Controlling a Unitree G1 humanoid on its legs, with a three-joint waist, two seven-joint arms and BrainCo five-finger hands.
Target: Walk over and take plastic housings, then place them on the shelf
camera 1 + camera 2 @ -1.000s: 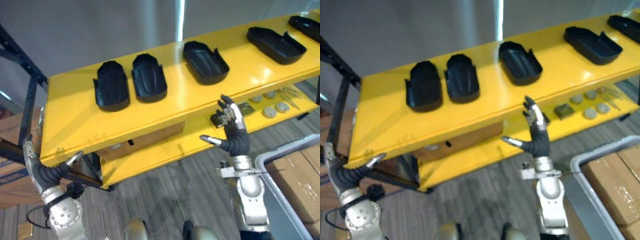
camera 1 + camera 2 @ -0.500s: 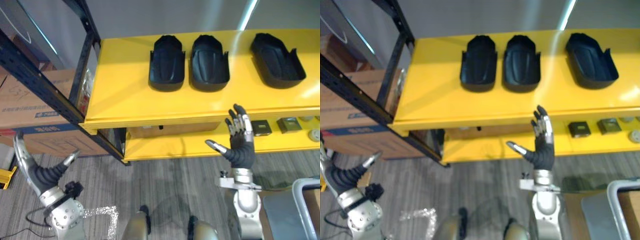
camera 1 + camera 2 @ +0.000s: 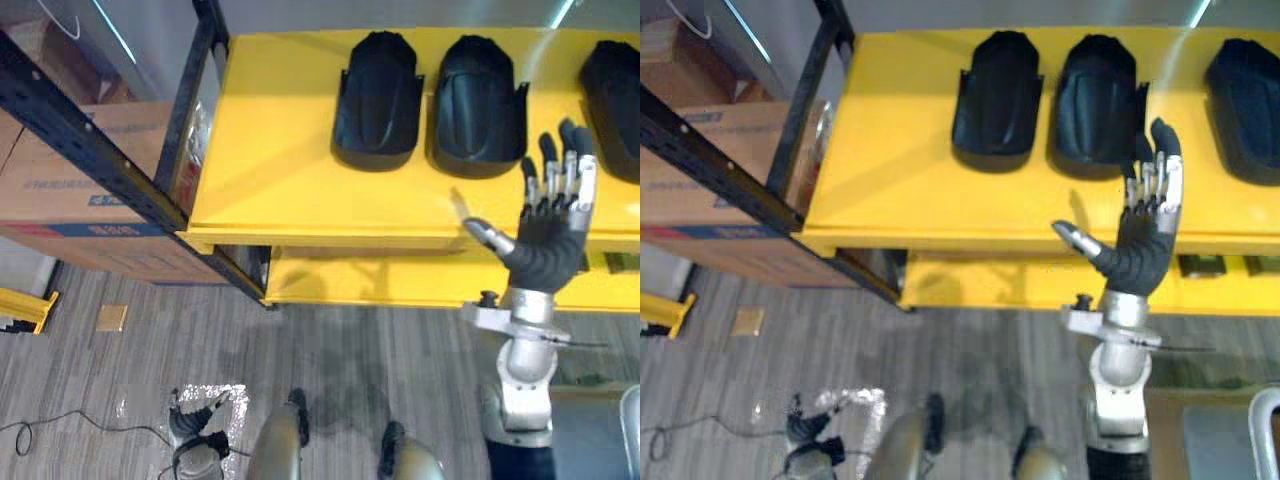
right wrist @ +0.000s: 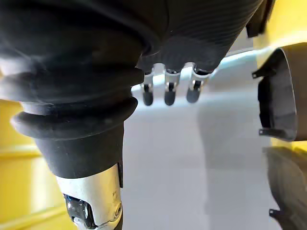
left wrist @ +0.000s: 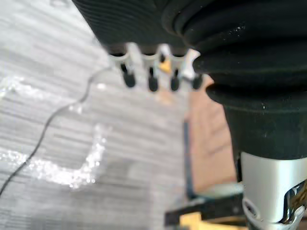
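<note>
My right hand (image 3: 548,240) is raised before the front edge of the shelf (image 3: 285,130), fingers straight and apart, holding nothing. Three housings (image 3: 375,100) lie on top, the rightmost cut off. My left hand (image 3: 195,445) hangs low, apparently relaxed. Bare shelf surface lies left of the housings.

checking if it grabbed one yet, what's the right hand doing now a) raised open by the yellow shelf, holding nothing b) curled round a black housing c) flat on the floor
A: the right hand stands upright with straight fingers at the yellow shelf's front edge, and the black housings lie on the shelf, none in its grasp.
</note>
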